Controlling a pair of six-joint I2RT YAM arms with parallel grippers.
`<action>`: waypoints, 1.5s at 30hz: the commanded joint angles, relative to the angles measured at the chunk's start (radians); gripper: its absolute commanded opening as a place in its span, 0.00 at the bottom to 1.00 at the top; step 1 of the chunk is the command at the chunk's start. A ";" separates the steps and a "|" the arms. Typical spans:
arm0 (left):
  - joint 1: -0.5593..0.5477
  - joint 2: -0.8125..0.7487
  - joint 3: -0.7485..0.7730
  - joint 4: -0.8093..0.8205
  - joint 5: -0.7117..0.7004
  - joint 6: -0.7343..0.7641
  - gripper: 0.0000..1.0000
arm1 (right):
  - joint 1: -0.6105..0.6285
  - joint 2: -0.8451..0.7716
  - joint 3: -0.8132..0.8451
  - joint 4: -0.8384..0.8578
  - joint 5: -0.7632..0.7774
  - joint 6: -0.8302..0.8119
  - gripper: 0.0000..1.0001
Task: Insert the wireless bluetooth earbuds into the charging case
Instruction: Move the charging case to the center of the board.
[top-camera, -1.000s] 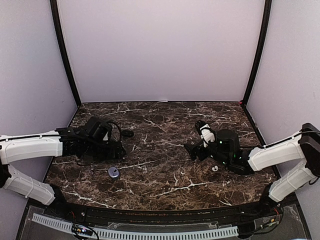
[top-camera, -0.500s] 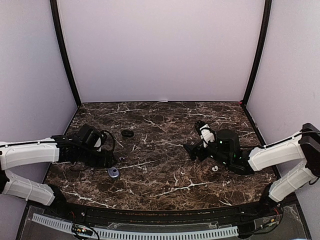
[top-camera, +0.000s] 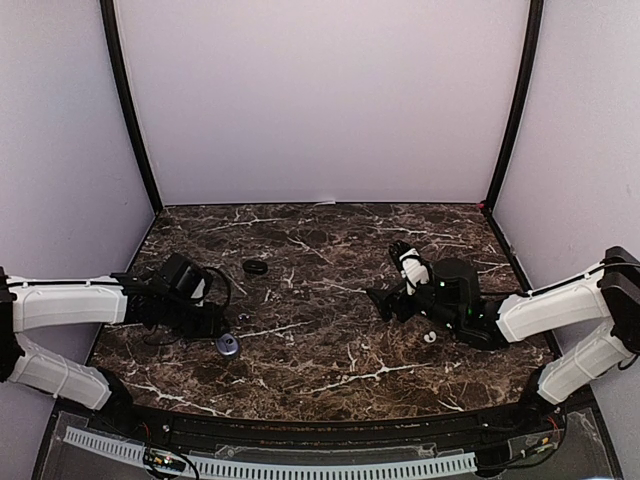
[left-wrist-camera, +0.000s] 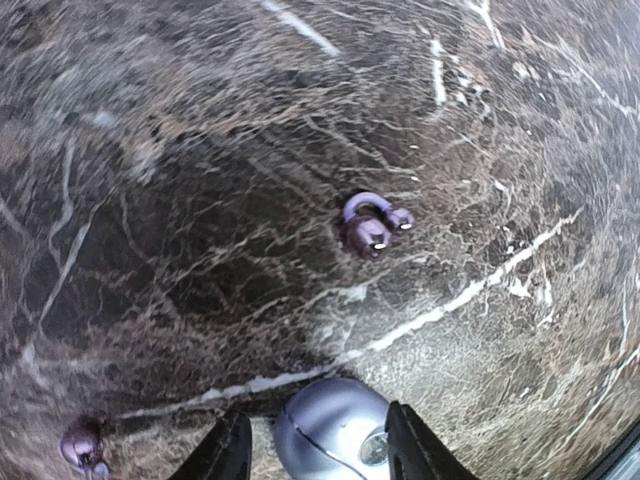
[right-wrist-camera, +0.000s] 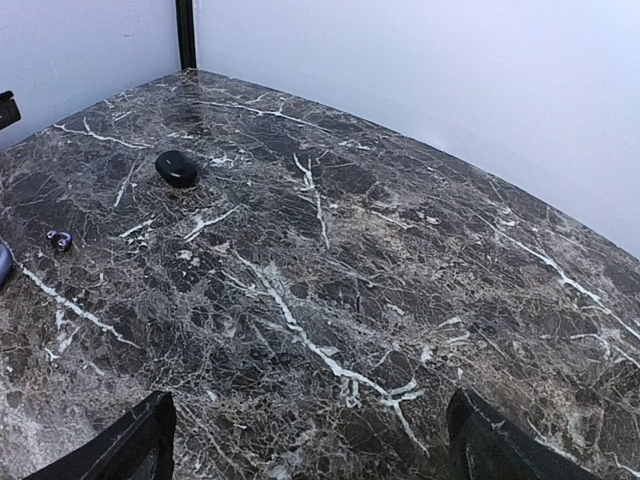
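Between the fingers of the left gripper (left-wrist-camera: 316, 425), at the bottom edge of the left wrist view, the lavender charging case (left-wrist-camera: 332, 448) is seen, with one finger set to either side of it. The jaws stand partly apart. A sliver of worktop (left-wrist-camera: 150, 150) shows between the case and one finger, while the other seems to meet its flank, so whether a grip has been made cannot be told. Straight ahead of that gripper, just beyond the case and apart from it, a dark earbud (left-wrist-camera: 370, 225) lies with its small loop turned away from the fingers. A second dark earbud (left-wrist-camera: 80, 445) is found outside one finger, near the case but not touching it.

The right gripper (right-wrist-camera: 312, 420) is spread wide open with nothing between its fingers. A white earbud (top-camera: 429, 337) lies close beside the right wrist, behind the fingertips rather than ahead of them, and well apart from the case. The left arm is judged much the nearer to the case and the dark buds; the white one would have to be brought across by the right.
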 joint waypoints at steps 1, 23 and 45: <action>0.005 -0.075 -0.037 -0.057 -0.035 -0.123 0.52 | -0.003 -0.006 0.009 0.023 -0.009 -0.006 0.93; -0.018 -0.153 -0.173 -0.091 0.011 -0.490 0.00 | -0.003 0.010 0.025 0.008 -0.021 -0.009 0.93; -0.087 0.298 0.090 0.172 0.161 0.008 0.10 | -0.004 0.010 0.024 0.004 -0.019 -0.014 0.93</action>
